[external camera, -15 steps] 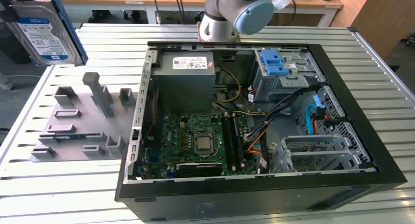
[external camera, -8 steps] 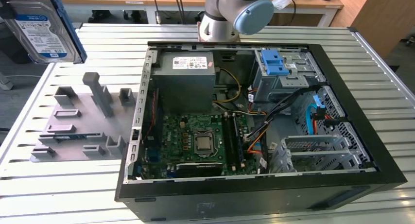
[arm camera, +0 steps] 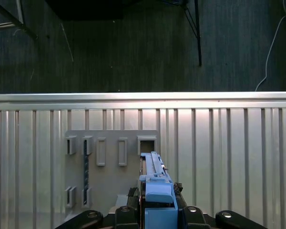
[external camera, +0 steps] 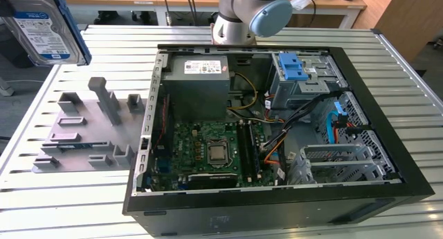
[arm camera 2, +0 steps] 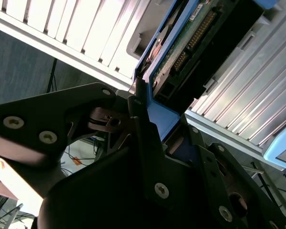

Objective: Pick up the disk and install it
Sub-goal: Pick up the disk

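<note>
The disk (external camera: 43,29), a silver hard drive with a white-and-blue label in a blue carrier frame, hangs in the air at the exterior view's upper left, beyond the table's edge and above the grey holder plate. In the second wrist view my gripper (arm camera 2: 162,119) is shut on the blue frame of the disk (arm camera 2: 190,43), whose green circuit board faces the camera. The first wrist view shows the disk (arm camera: 155,179) edge-on, rising from between the dark fingers of the gripper (arm camera: 155,212), over the holder plate (arm camera: 112,162).
An open black computer case (external camera: 277,200) lies on the slatted metal table (external camera: 62,213). Inside are a grey power supply box (external camera: 204,78), a green motherboard (external camera: 215,148) and a light-blue latch on a metal cage (external camera: 298,70). The grey holder plate (external camera: 90,132) lies left of the case.
</note>
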`<control>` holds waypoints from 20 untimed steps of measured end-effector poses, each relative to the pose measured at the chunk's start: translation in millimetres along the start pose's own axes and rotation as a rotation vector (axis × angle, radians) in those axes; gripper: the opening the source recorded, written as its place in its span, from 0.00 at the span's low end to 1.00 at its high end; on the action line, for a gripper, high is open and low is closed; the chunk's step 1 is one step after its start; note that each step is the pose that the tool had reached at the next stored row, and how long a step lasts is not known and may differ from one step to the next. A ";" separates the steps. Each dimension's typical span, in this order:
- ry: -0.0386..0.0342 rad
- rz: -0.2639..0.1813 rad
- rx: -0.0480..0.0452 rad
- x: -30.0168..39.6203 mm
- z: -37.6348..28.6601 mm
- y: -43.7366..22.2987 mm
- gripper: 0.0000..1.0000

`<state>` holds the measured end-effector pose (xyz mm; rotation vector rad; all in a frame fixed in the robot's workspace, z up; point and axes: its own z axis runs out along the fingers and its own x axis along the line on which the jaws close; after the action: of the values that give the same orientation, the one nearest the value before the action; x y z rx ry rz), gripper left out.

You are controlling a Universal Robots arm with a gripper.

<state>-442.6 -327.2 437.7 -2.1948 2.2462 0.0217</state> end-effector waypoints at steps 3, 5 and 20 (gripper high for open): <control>0.0000 0.000 0.0000 0.0 -2.4 0.0 0.36; -0.0001 0.000 0.0001 0.0 -3.9 0.0 0.36; 0.0001 -0.009 -0.0002 -0.1 -6.2 0.1 0.36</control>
<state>-442.6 -327.2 443.8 -2.2054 2.2360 0.0217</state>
